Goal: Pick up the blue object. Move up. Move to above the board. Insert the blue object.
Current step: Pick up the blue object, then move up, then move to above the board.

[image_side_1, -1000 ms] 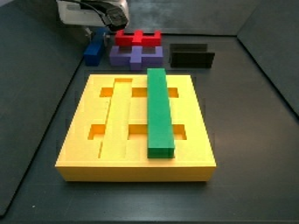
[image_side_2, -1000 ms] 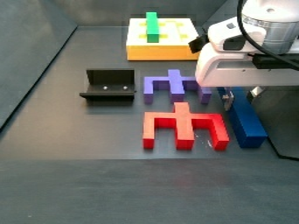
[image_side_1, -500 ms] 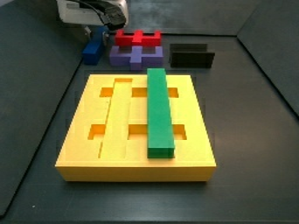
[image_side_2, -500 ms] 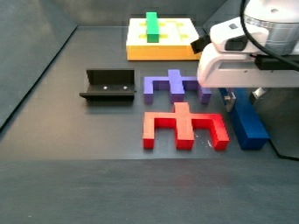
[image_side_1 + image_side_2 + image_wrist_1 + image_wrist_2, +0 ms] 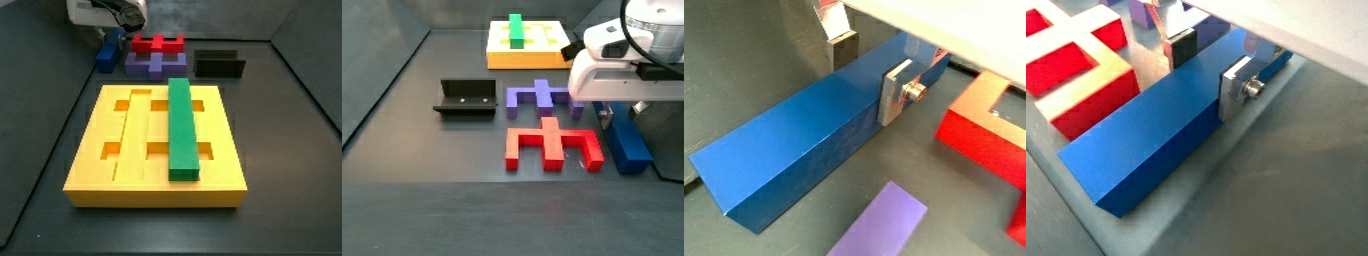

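The blue object (image 5: 798, 145) is a long royal-blue bar lying flat on the dark floor beside the red piece; it shows in both wrist views (image 5: 1153, 135) and both side views (image 5: 103, 60) (image 5: 628, 148). My gripper (image 5: 869, 72) is low over it and straddles it. One finger plate lies against the bar's side. The other finger lies against the opposite side, so the jaws are closed on the bar. The board (image 5: 94, 150) is a big yellow grooved block (image 5: 509, 60), away from the gripper. A green bar (image 5: 183, 120) sits in one of its grooves.
A red notched piece (image 5: 549, 142) and a purple cross-shaped block (image 5: 540, 97) lie right beside the blue bar. The dark fixture (image 5: 465, 98) stands farther off. Grey walls enclose the floor.
My gripper has edged slightly sideways over the blue bar. The bar has shifted a little with it and still lies on the floor.
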Controlling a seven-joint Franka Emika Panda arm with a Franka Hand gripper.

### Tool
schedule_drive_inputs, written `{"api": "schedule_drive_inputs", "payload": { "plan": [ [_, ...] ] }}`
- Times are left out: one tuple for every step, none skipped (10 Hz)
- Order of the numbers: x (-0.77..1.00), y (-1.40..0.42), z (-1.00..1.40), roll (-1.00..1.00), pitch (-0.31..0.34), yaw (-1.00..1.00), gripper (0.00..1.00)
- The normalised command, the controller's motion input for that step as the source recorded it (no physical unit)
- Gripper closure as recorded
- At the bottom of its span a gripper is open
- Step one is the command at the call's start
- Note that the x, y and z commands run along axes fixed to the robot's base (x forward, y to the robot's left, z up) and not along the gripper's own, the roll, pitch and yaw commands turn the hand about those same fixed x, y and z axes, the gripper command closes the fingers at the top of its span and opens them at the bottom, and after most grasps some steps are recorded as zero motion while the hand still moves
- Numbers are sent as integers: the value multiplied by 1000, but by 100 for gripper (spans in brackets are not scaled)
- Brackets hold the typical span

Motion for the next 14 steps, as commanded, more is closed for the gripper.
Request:
{"api": "schedule_drive_inputs", "payload": {
  "plan": [
    [0, 0, 0, 0, 0, 0, 100],
    [0, 0, 0, 0, 0, 0, 100],
    [0, 0, 0, 0, 0, 0, 100],
    [0, 0, 0, 0, 0, 0, 100],
    [0, 0, 833, 0, 0, 0, 100],
    [-49, -44, 819, -10, 18, -19, 100],
    [-144, -50, 671, -1, 68, -31, 100],
    [-143, -17, 324, 74, 72, -21, 100],
    [0, 0, 1400, 0, 0, 0, 100],
    [-11, -4, 1400, -13, 19, 4, 100],
    [-43, -7, 1400, 1, 46, -1, 100],
    [-31, -2, 1400, 65, 29, 8, 100],
    [7, 6, 1400, 21, 58, 11, 100],
    [5, 8, 1400, 8, 87, 5, 100]
  ]
}}
